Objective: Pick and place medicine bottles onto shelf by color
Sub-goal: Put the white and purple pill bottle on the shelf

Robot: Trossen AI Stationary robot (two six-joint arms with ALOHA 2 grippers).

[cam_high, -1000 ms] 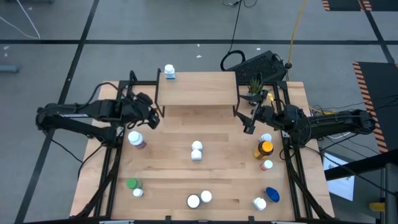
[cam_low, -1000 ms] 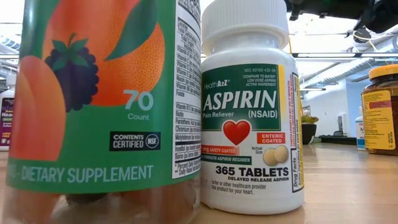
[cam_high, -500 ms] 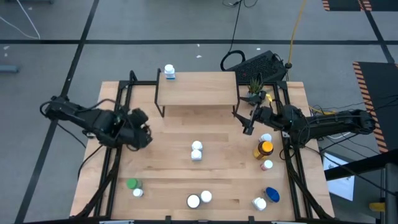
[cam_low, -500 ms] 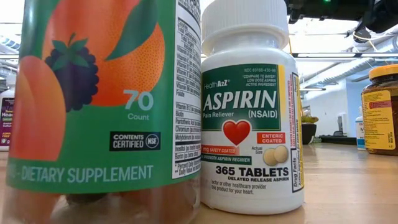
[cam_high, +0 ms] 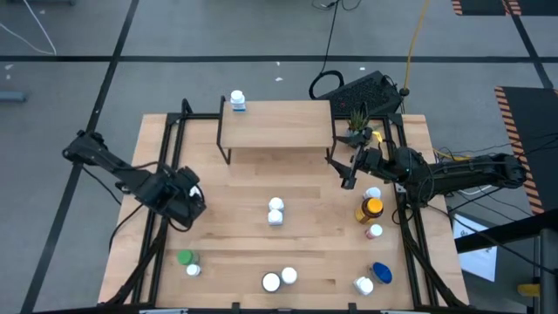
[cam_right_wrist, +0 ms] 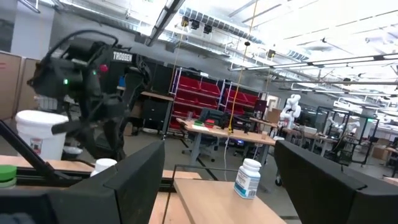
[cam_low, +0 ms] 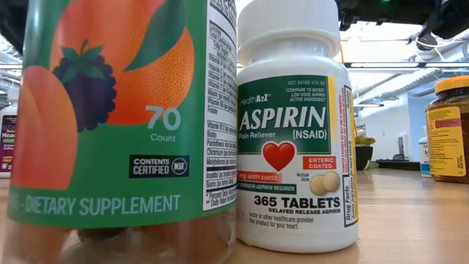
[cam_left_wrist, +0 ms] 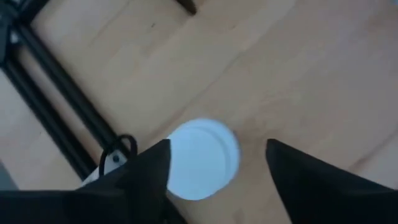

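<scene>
White-capped bottle [cam_left_wrist: 202, 160] sits betw. the left gripper [cam_high: 187, 202] fingers at left-centre of the high view, jaws spread, not clamped. Right gripper [cam_high: 347, 173] hangs right of centre, jaws apart, empty. Shelf [cam_high: 275, 125] at upper centre w/ one blue-label bottle [cam_high: 237, 101] on its upper-left corner. Other bottles scattered lower down: amber [cam_high: 370, 210], green [cam_high: 185, 258], blue [cam_high: 381, 273].

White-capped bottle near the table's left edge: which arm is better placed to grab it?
Left. The left tool hovers open right over the white-capped bottle, fingers either side. The right tool waits by the shelf, across the table.
</scene>
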